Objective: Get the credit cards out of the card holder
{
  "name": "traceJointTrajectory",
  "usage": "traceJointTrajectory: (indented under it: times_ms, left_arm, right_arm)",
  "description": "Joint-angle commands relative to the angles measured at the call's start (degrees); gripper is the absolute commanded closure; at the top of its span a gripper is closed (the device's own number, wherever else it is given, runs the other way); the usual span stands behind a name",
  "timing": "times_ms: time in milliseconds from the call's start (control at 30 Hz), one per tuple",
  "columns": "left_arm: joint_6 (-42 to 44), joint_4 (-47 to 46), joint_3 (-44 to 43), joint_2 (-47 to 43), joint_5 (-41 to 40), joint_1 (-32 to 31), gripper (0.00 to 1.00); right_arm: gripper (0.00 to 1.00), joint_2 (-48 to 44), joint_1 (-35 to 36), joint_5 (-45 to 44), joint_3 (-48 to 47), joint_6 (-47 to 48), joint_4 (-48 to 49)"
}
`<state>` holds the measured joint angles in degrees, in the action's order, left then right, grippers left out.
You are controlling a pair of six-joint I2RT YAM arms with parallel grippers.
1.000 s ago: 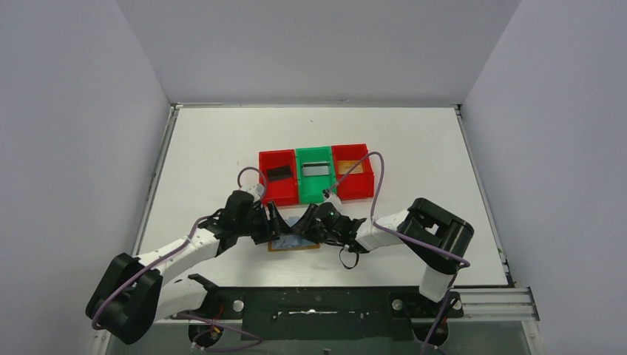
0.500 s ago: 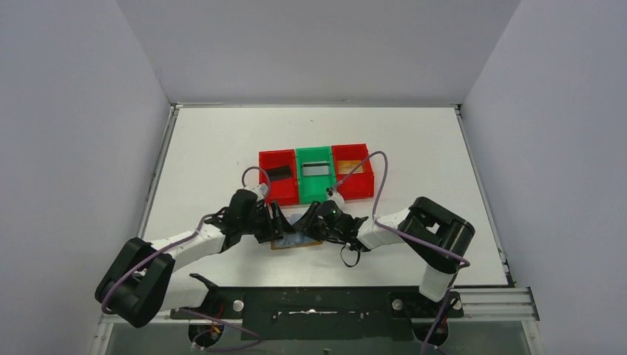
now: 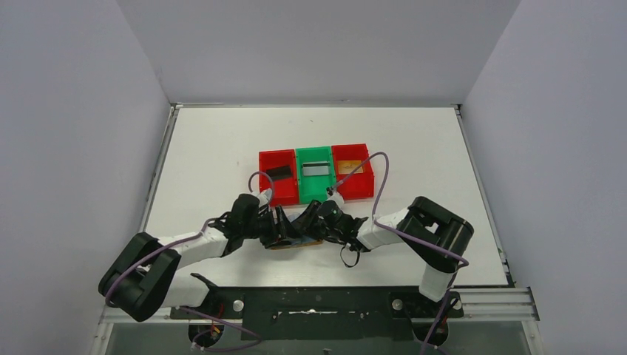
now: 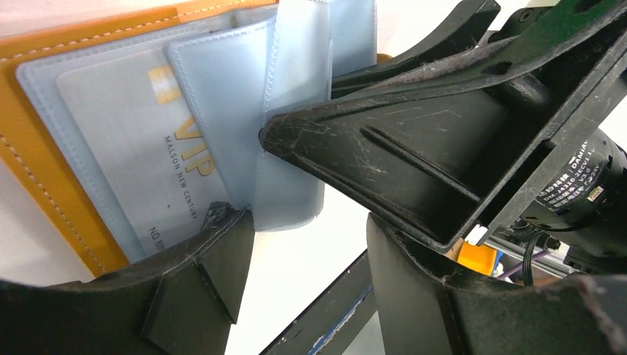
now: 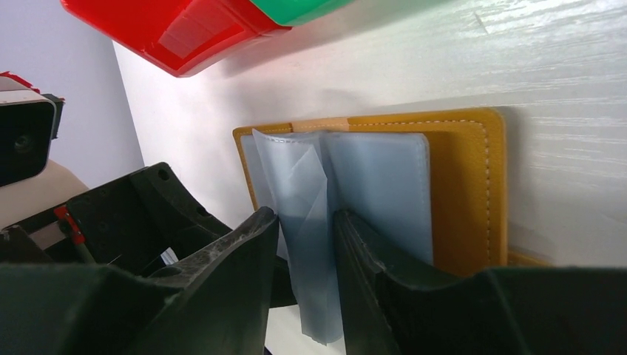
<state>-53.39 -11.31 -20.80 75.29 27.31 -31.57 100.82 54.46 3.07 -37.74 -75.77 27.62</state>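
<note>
The card holder (image 3: 297, 242) lies open on the table between both grippers, orange-tan with pale blue-grey panels (image 4: 44, 170). A pale card printed "VIP" (image 4: 159, 148) sits in its left pocket. My left gripper (image 4: 303, 222) is open with nothing between its fingers; one fingertip (image 4: 225, 222) rests against the lower edge of that pocket. My right gripper (image 5: 304, 218) has its fingers on either side of a raised blue-grey inner flap (image 5: 299, 185), pinching it upright. In the top view the two grippers (image 3: 285, 228) (image 3: 307, 220) nearly touch and hide most of the holder.
Just behind the holder stands a row of three bins: red (image 3: 276, 185), green (image 3: 313, 185), red (image 3: 353, 183). Each holds a card. The red bin's edge (image 5: 185, 33) shows close above the holder in the right wrist view. The table's near edge lies just below the grippers.
My left arm has reached further right, bringing its gripper over the holder's left half. The right gripper has stayed on the flap, its fingers easing slightly apart.
</note>
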Motion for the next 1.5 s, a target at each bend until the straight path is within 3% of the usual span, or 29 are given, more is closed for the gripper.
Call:
traceJointTrajectory:
  times_ms: [0, 400, 533, 733, 1000, 1100, 1300, 1467]
  left_arm:
    - [0.4, -0.3, 0.3, -1.9, -5.5, -0.1, 0.43]
    - [3.4, 2.5, -1.6, -2.1, -10.8, 0.7, 0.44]
    - [3.5, 1.8, -1.5, -2.6, -11.1, 1.1, 0.45]
    - [3.4, 0.5, -1.1, -2.8, -11.0, 1.5, 0.45]
    - [2.8, -1.4, -0.3, -3.6, -10.5, 2.1, 0.45]
    - [2.8, -2.3, -0.2, -4.1, -10.3, 2.4, 0.45]
    - [3.4, -7.3, -1.6, -1.6, -3.4, 2.7, 0.46]
    - [3.8, -9.2, -3.5, 1.7, 1.3, 2.7, 0.46]
  right_arm:
    - [0.60, -0.7, 1.0, -0.4, 2.1, 1.3, -5.2]
    - [0.53, -6.8, 2.2, -4.4, 1.7, 4.4, -8.0]
    - [0.41, -8.7, 2.9, -6.3, 1.3, 7.7, -8.5]
    - [0.35, -10.8, 3.4, -8.5, 1.0, 11.9, -9.0]
    - [0.36, -12.1, 7.4, -15.4, -1.8, 23.6, -11.8]
    - [0.36, -13.0, 8.3, -16.3, -0.4, 26.4, -7.7]
    - [0.50, -12.6, 6.2, -18.4, -3.1, 17.6, -19.8]
    - [0.57, -11.4, 6.2, -18.3, -2.5, 12.4, -21.2]
